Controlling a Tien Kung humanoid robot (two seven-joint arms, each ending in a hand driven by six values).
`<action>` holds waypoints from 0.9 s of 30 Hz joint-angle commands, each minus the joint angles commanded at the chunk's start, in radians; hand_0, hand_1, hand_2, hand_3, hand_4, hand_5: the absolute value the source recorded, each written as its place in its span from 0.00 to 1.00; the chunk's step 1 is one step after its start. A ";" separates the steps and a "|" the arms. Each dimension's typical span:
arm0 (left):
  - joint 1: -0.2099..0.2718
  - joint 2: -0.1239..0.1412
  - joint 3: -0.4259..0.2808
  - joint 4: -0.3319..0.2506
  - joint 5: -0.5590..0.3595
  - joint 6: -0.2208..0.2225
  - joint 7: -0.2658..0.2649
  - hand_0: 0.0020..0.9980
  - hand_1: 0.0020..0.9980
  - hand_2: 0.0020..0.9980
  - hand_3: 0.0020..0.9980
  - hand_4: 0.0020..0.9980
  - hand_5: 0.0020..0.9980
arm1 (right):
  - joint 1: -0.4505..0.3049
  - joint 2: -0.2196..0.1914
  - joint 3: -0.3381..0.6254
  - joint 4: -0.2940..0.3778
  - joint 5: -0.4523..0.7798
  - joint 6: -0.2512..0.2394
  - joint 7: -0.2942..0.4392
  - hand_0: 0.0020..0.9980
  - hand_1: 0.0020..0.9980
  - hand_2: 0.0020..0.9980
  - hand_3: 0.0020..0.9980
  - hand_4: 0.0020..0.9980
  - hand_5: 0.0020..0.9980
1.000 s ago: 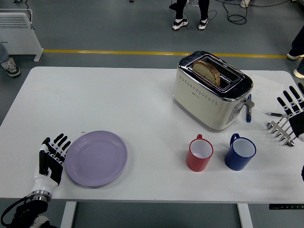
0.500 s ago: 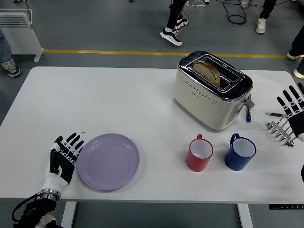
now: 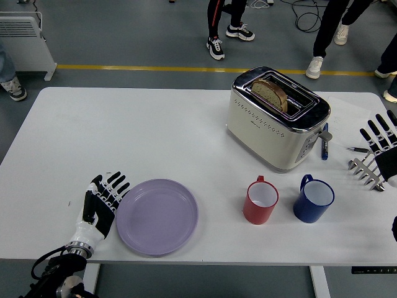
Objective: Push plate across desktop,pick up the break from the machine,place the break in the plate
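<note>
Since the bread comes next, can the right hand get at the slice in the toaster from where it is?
Probably yes. The right hand is open at the table's right edge, and the bread stands proud of the toaster slot with nothing above it.

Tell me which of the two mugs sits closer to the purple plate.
The red mug; it stands between the plate and the blue mug, which is farther right.

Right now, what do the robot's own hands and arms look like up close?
Each has five black fingers with white joint segments. The left hand has a black-and-white palm back, a white wrist cuff with a metal ring, and black cables looping beside the black forearm. The right hand shows the same black-and-white fingers.
</note>
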 joint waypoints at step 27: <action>-0.072 0.000 0.092 0.021 0.000 -0.006 -0.004 0.78 0.79 0.81 0.74 0.56 1.00 | 0.002 0.003 0.004 0.010 0.000 -0.002 0.004 0.73 0.70 0.70 0.71 0.46 0.48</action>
